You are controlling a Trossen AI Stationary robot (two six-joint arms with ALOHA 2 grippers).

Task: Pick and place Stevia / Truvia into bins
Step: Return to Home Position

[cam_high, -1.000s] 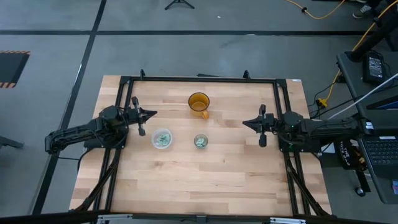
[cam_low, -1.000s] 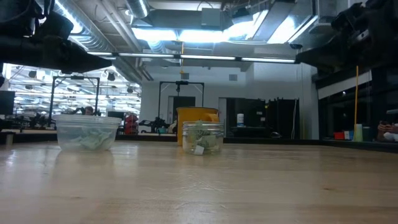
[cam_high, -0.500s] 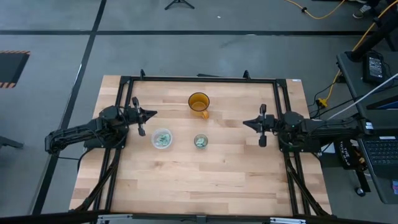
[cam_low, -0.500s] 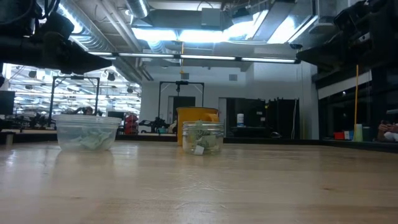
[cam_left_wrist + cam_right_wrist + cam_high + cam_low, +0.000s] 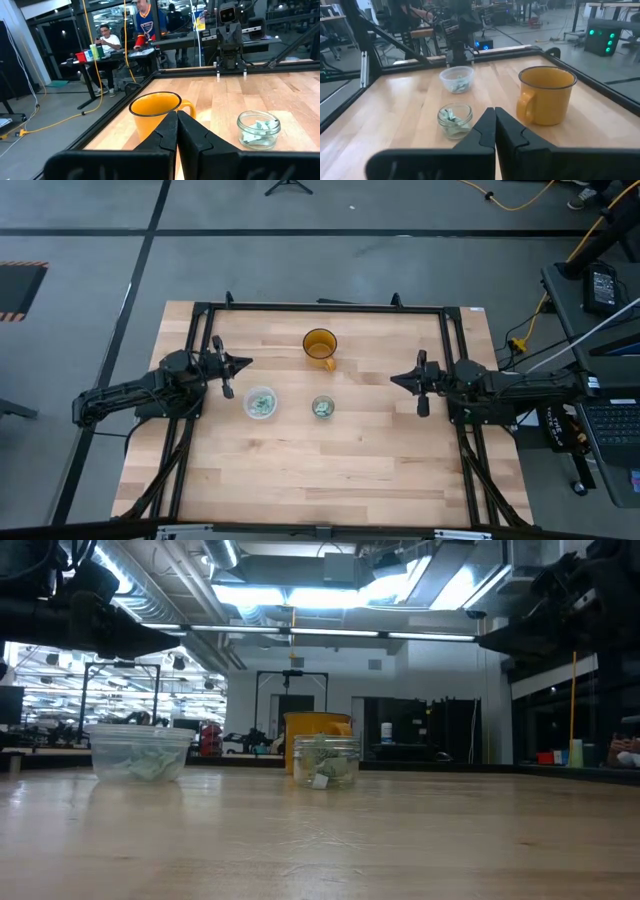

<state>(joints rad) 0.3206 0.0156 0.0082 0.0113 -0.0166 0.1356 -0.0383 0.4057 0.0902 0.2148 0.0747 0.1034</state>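
Pale green and white sachets lie inside both bins: the shallow clear plastic cup (image 5: 261, 403) (image 5: 140, 752) (image 5: 456, 79) and the smaller clear jar-like cup (image 5: 322, 407) (image 5: 325, 761) (image 5: 258, 129) (image 5: 455, 120), both standing on the table. No loose sachet shows on the wood. My left gripper (image 5: 246, 363) (image 5: 176, 117) is shut and hovers at the table's left side, above and left of the cups. My right gripper (image 5: 394, 377) (image 5: 494, 112) is shut and hovers at the table's right side. Both fingers point toward the table's middle.
An amber-orange mug (image 5: 320, 346) (image 5: 155, 114) (image 5: 546, 94) with a handle stands toward the far edge, behind the small cup. A black frame (image 5: 320, 308) runs round the table. People sit at desks beyond the table in the left wrist view.
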